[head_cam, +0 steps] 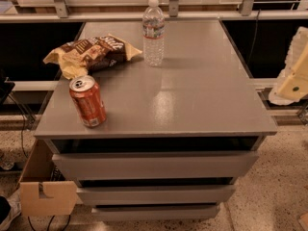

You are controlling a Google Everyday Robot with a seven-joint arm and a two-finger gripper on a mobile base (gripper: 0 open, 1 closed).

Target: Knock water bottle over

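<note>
The water bottle point(153, 32) stands upright on the grey tabletop point(192, 100), near its far edge and about midway across it. It is a small clear plastic bottle with ribbed walls, a white cap point(153, 3) and a pale label band point(153, 30) around its upper body. It casts a short shadow on the picture's right.

Just beside the bottle, on its picture-left, lies a crumpled brown and yellow snack bag point(91, 54). One corner of the bag reaches close to the bottle's base, but whether they touch cannot be told. Nearer the camera than the bottle and further to its left stands an orange-red soda can point(88, 101), upright, well apart from the bottle and close to the front left corner.

From the bottle rightward and forward the tabletop is bare as far as its right and front edges. Behind the bottle the surface ends soon, and a metal rail point(144, 16) runs across just beyond that edge. Below the front edge sit three grey drawers point(154, 165).

The pincer point(291, 81), a pale cream shape, hangs at the frame's right border, well to the right of the bottle, past the right edge and touching nothing. Whether it is wide or narrow cannot be told.
</note>
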